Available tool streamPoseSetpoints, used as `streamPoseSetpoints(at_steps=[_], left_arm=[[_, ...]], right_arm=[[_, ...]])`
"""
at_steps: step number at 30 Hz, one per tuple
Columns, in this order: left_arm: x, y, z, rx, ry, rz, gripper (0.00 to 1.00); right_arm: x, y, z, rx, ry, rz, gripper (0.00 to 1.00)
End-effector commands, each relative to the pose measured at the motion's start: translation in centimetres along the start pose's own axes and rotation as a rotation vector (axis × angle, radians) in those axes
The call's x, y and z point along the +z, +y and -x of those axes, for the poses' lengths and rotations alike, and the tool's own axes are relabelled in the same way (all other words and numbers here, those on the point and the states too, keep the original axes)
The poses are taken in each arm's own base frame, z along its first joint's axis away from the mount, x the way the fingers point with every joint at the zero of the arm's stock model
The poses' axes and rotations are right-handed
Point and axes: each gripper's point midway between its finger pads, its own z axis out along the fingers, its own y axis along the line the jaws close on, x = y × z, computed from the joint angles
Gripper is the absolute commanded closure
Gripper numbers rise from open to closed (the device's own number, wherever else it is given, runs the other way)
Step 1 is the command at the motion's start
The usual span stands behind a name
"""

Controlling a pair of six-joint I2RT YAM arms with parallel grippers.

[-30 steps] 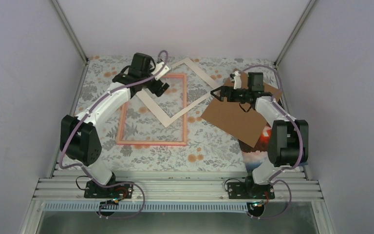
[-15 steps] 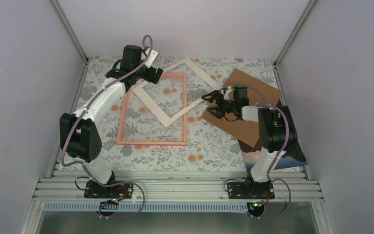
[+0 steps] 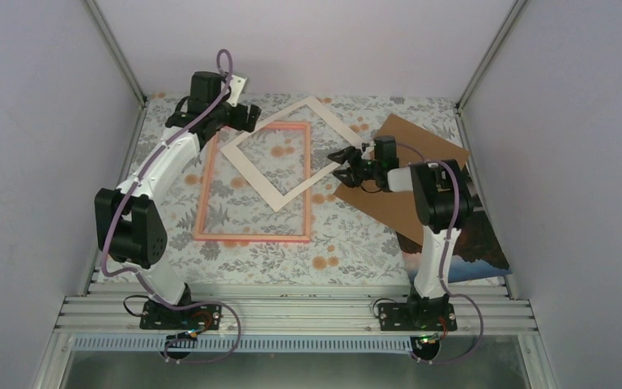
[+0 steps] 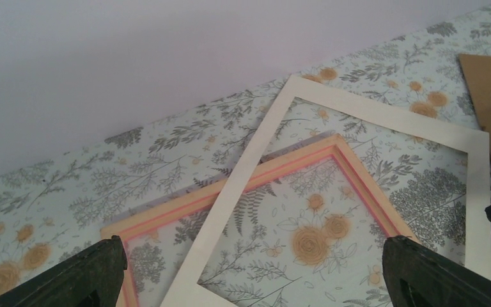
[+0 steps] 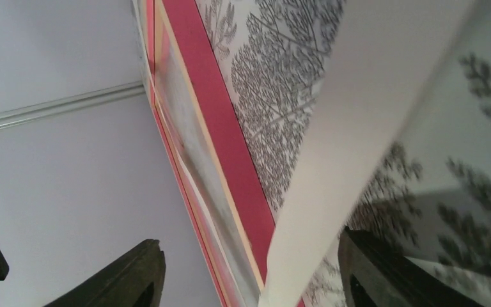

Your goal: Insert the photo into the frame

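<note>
Nearest the arm bases, well off the near right corner of the thin-railed bright pink rectangular picture frame [image 3: 253,237], lies the large paper print of a red-orange glow over dark rocks and water [image 3: 482,247]. Only its near part shows. The rest is tucked under the brown rectangular cardboard backing board [image 3: 385,207], which lies askew just right of the frame, so the print's long axis cannot be read. The right arm is far the nearer to it, though its pincer points the other way.

Farther in, the right gripper [image 3: 338,164] sits low beside the frame's right rail, between rail and board. Its jaws stand apart with the right corner of the flat white rectangular border mat with an open centre [image 4: 390,115] between them. The wrist view shows no pinch on it yet.

The mat is turned like a diamond over the frame's far half. One corner pokes out past the right rail toward that pincer and another past the far rail. The frame's long axis runs near to far. The mat probably has to slide rightward off the pane before the print can go in.

Farthest, the left gripper [image 4: 256,256] hovers above the frame's far left corner, jaws spread wide and holding nothing.
</note>
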Motion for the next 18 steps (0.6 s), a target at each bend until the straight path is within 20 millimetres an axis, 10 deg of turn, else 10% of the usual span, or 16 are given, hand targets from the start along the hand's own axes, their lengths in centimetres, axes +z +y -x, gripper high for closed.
streamPoseSetpoints(at_steps=[1,5,10,13,18], left_arm=[[-0.7,1.3,1.1,-0.056,-0.04,-0.009,0.0],[-0.9,2.0,0.7,-0.069,-0.036,0.0,0.0],[-1.2,2.8,0.3,-0.071,-0.031,0.007,0.0],[-1.3,3.2,0.0,-0.08,-0.028,0.007,0.0],[-1.4,3.6,-0.3,-0.084,-0.024,0.012,0.0]], right_arm=[[1.8,0.0,1.9,0.01,-0.043,-0.004,0.34],[2.5,-1.0,2.5,0.017,-0.048,-0.029,0.39],[2.7,-1.0,2.9,-0.081,-0.052,-0.052,0.72],[2.9,1.4,3.1,-0.225,-0.021,-0.012,0.95],[2.5,7.2,1.9,-0.519,0.074,0.067,0.96]])
